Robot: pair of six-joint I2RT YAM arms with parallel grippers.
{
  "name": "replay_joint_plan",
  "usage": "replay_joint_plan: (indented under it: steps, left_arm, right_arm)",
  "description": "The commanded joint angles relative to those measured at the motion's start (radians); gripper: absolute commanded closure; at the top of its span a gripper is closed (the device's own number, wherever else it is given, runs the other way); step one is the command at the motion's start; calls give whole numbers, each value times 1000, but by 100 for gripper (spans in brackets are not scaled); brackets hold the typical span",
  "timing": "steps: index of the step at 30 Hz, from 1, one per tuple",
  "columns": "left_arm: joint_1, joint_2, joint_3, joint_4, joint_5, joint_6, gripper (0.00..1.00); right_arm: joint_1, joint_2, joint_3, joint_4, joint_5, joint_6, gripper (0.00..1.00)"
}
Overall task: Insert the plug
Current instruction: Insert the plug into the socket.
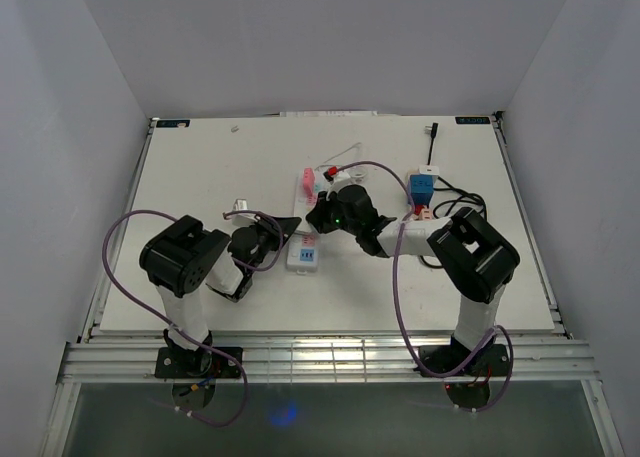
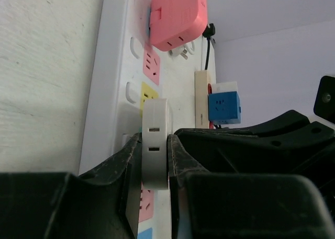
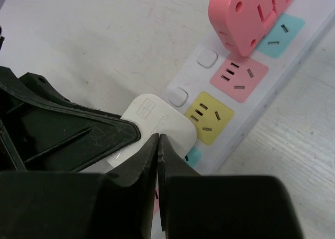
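The plug [image 2: 155, 145] is a flat white adapter with rounded corners. My left gripper [image 2: 155, 137] is shut on its two sides and holds it against the face of the white power strip [image 2: 118, 66]. In the right wrist view the plug [image 3: 157, 116] covers the socket beside the yellow one [image 3: 209, 117], with a teal socket peeking out under its edge. My right gripper [image 3: 158, 138] is shut with nothing in it, its tips resting on the plug's top. From above, the left gripper [image 1: 288, 227] and the right gripper [image 1: 318, 217] meet over the strip [image 1: 304, 252].
A pink plug [image 3: 251, 14] sits in the strip three sockets beyond the white one. A second strip carrying a blue adapter [image 1: 421, 187] and black cables lies at the right. A small white camera is mounted on the left gripper.
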Motion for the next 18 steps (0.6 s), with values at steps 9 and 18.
replay_joint_plan:
  steps: [9,18]
  left_arm:
    - [44,133,-48,-224,2,96,100]
    - [47,95,-45,-273,-18,147,92]
  right_arm:
    - [21,-31,10,-116,16,6,92]
    - [18,-119,-16,-105,59,-16,92]
